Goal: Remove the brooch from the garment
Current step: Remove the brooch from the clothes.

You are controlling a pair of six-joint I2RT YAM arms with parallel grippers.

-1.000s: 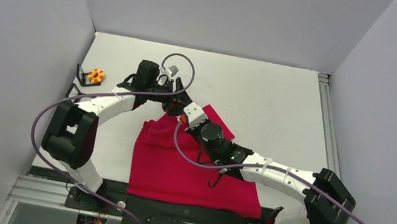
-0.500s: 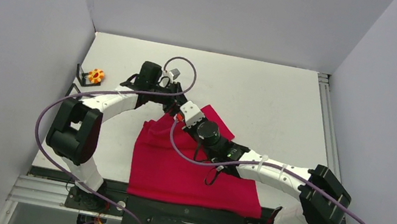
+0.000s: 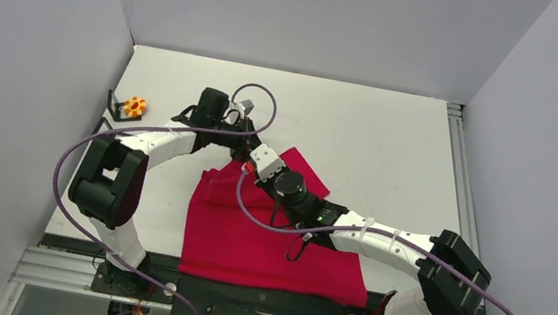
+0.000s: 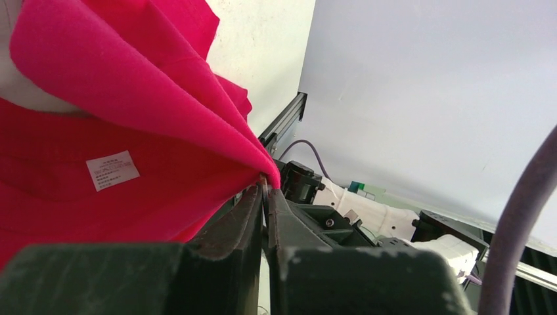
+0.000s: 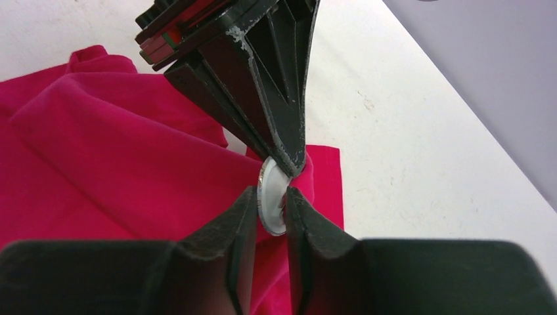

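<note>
Left gripper (image 4: 266, 189): jaws closed tight on a lifted fold of the garment (image 3: 268, 247), which lies spread on the tabletop (image 3: 382, 141) towards the near edge. Right gripper (image 5: 270, 197): jaws narrowly flanking the brooch (image 5: 268, 177), a white disc at that fold. Clamped or loose, I cannot tell.
</note>
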